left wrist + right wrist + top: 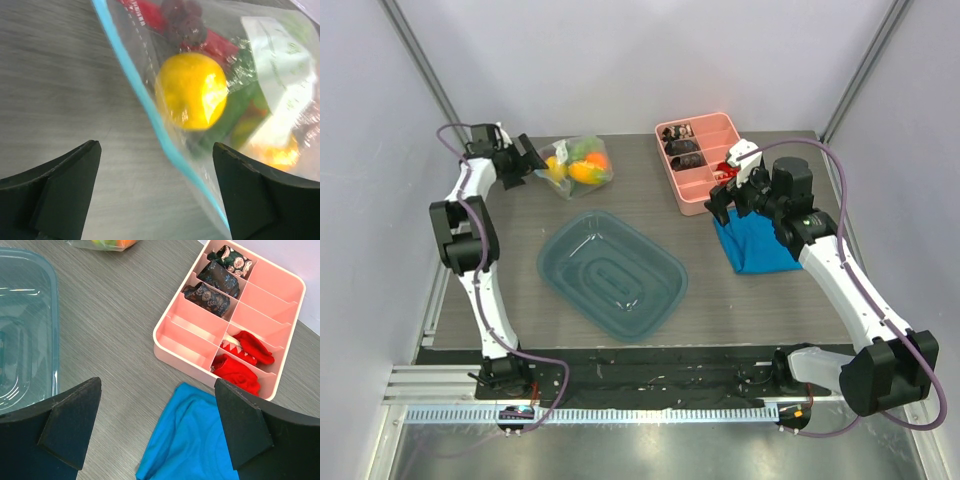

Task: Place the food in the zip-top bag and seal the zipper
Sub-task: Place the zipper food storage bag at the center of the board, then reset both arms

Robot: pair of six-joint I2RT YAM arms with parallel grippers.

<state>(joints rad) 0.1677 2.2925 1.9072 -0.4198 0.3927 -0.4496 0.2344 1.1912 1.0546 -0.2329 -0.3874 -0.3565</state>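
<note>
The clear zip-top bag (pixel 580 164) lies at the back left of the table with the food inside: a yellow fruit (pixel 192 91), red chili (pixel 220 45), dark cherries (pixel 182 22) and green and orange pieces. Its light blue zipper strip (pixel 145 102) runs diagonally between the left fingers. My left gripper (pixel 528 160) is open right at the bag's left edge, jaws astride the zipper (pixel 156 185). My right gripper (pixel 723 198) is open and empty, hovering above the blue cloth; it also shows in the right wrist view (pixel 157 425).
A teal translucent tray (pixel 612 271) sits mid-table. A pink divided box (pixel 705 160) with dark and red items stands at the back right. A blue folded cloth (pixel 758 245) lies in front of it, under the right gripper.
</note>
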